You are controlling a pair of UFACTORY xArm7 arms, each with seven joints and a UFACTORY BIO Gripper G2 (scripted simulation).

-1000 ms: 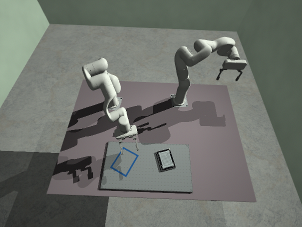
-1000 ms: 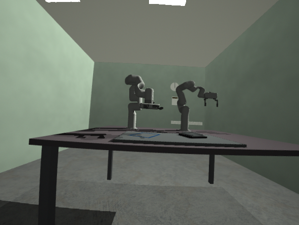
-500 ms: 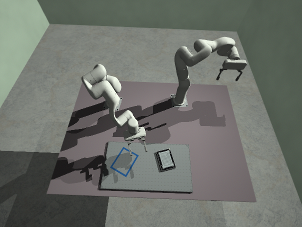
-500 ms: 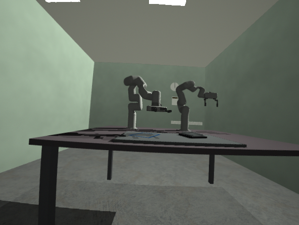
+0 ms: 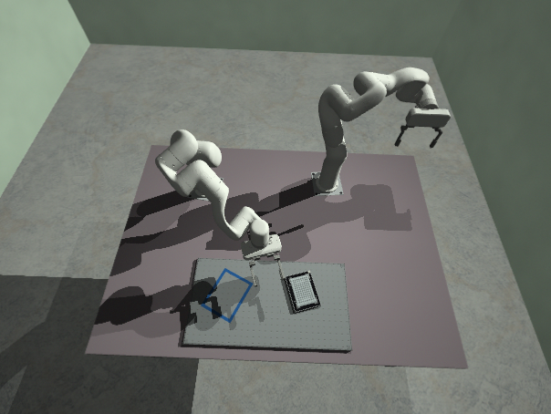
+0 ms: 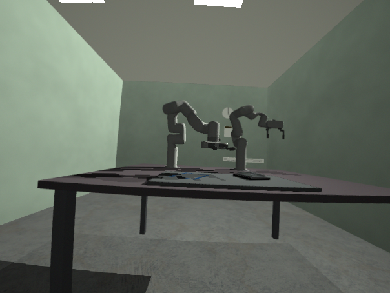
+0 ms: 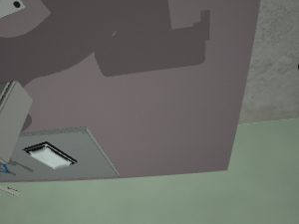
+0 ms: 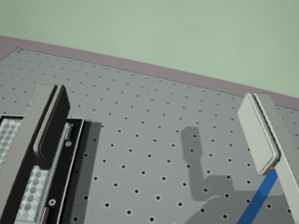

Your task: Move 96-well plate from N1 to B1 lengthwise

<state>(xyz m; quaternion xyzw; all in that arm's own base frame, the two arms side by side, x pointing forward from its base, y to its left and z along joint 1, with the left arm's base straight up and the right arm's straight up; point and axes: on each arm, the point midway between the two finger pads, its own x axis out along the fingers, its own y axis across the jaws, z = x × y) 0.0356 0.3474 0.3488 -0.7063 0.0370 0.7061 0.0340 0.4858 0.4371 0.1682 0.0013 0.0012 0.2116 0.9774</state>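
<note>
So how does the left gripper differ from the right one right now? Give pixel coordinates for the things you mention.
The left gripper [image 5: 414, 145] [image 6: 275, 137] is higher and well away from the board [image 5: 328, 328] [image 6: 284, 184] [image 7: 95, 158] [image 8: 127, 99]; the right gripper [image 5: 269, 282] [image 6: 232, 149] [image 7: 10, 190] [image 8: 155, 129] is lower, reaching over it. In the exterior view, the left gripper's fingers hang down, while the right gripper's lie nearly level. The left gripper is spread about as wide as the right gripper. Both are open and hold nothing.

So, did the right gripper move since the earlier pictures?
Yes. In the top view, the right gripper has moved toward the plate nest, away from the blue outline.
</note>
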